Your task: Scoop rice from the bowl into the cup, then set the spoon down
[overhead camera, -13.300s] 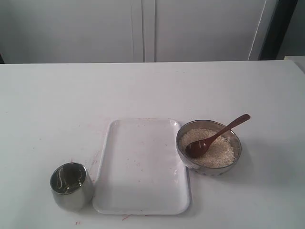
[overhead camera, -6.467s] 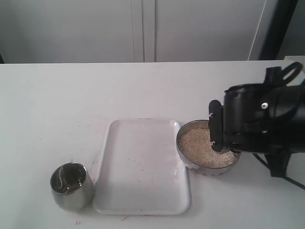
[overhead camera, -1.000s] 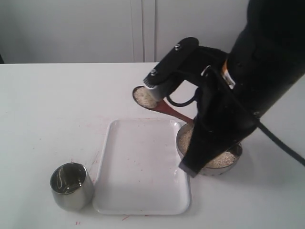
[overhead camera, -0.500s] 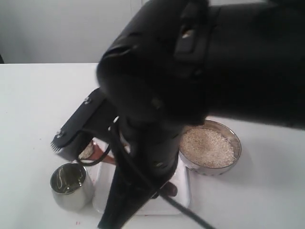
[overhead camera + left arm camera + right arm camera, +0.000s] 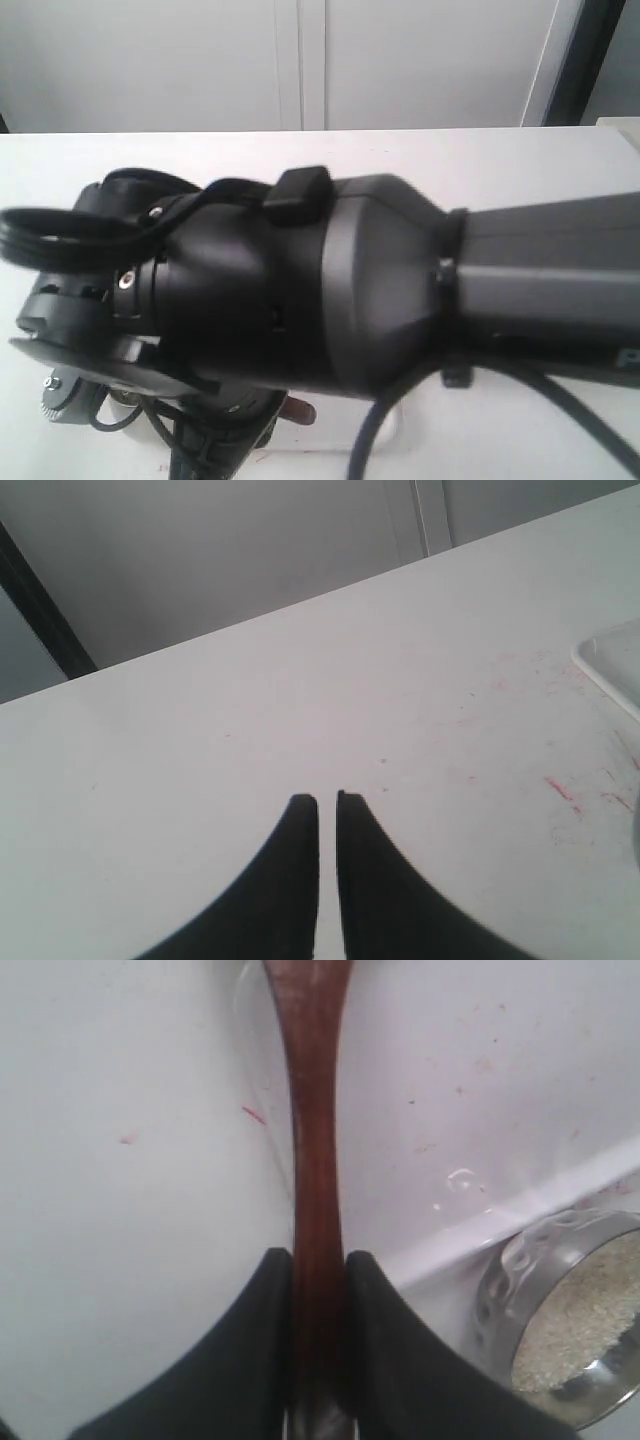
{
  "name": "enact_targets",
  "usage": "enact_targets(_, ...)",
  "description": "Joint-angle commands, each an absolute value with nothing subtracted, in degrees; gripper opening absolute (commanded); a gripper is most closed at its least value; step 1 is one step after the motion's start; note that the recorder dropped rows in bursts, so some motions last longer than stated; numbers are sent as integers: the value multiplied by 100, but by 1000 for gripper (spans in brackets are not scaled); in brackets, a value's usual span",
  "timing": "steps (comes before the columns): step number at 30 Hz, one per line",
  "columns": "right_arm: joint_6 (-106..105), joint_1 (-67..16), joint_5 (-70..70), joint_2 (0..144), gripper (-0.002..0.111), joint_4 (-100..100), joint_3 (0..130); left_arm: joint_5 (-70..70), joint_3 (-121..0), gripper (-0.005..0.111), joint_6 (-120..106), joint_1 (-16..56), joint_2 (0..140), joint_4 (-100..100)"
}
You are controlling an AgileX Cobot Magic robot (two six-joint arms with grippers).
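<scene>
My right gripper [image 5: 318, 1256] is clamped on the slim handle of the spoon [image 5: 312, 1110], which reaches out over the tray [image 5: 430, 1080]. The scooping end runs out of my wrist picture, so I cannot tell whether it is loaded or already tipped out. The bowl [image 5: 500, 1285] sits just outside the tray's rim, apart from the spoon, with plenty of rice [image 5: 585, 1315] in it. The cup is partly hidden: in the exterior view my right arm [image 5: 350, 290] fills nearly everything, leaving only part of the cup at the lower left, a sliver of the spoon at about six o'clock below it and a corner of the tray at five o'clock. I judge the scoop made, the pour unconfirmed, and setting the spoon down yet to do. My left gripper [image 5: 327, 800] hangs nearly closed and empty over the table [image 5: 200, 730], out of the way.
</scene>
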State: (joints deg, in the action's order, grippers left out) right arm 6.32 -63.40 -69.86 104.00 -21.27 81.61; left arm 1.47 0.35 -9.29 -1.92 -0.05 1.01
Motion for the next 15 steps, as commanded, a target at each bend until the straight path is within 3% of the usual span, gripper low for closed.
enact_targets(1, 672, -6352, -6996, 10556, 0, -2813, 8216, 114, 0, 14, -921, -153, 0, 51)
enact_targets(15, 259, -6352, -6996, 10712, 0, -3608, 8216, 114, 0, 14, -921, -153, 0, 51)
